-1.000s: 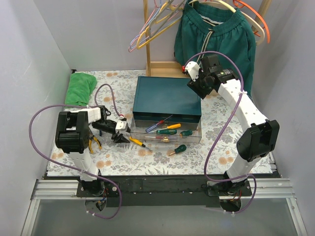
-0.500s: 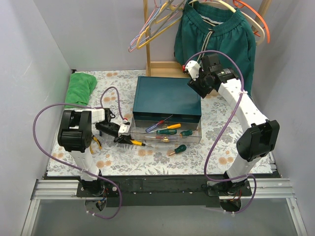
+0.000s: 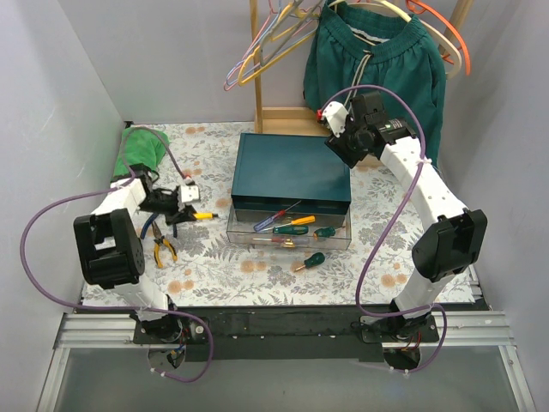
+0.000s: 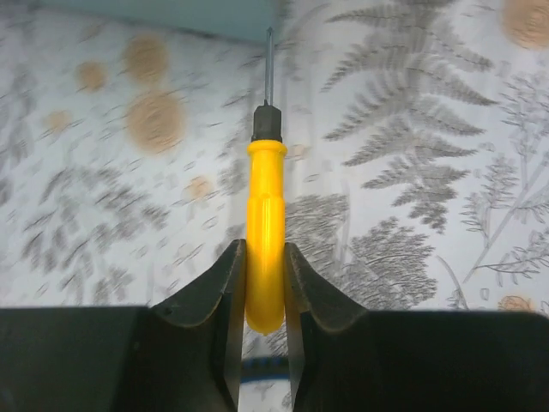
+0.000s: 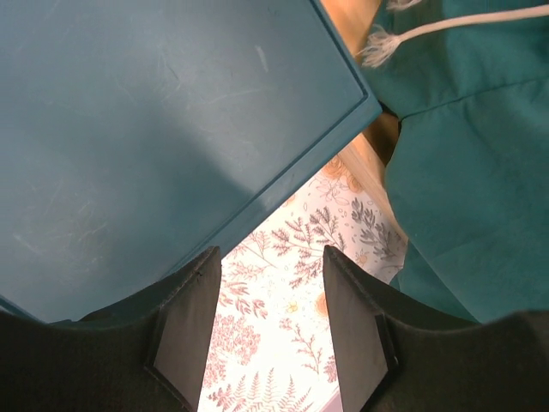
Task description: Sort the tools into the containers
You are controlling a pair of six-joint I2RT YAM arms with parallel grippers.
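Observation:
My left gripper is shut on the handle of a yellow screwdriver, held above the floral table left of the dark teal box. In the left wrist view the yellow handle sits between the fingers, shaft pointing away toward the box edge. One clear drawer is pulled out in front of the box and holds a blue-red screwdriver and other screwdrivers. A green-handled screwdriver lies on the table before it. Yellow-and-black pliers lie near the left arm. My right gripper is open and empty above the box's back right corner.
A green folded cloth lies at the back left. A wooden rack with coloured hangers and a dark green garment stands behind the box; the garment also shows in the right wrist view. Grey walls close both sides.
My left gripper closed on the yellow screwdriver in front of the drawer, lifted it, and swung left and back. The right arm has barely moved.

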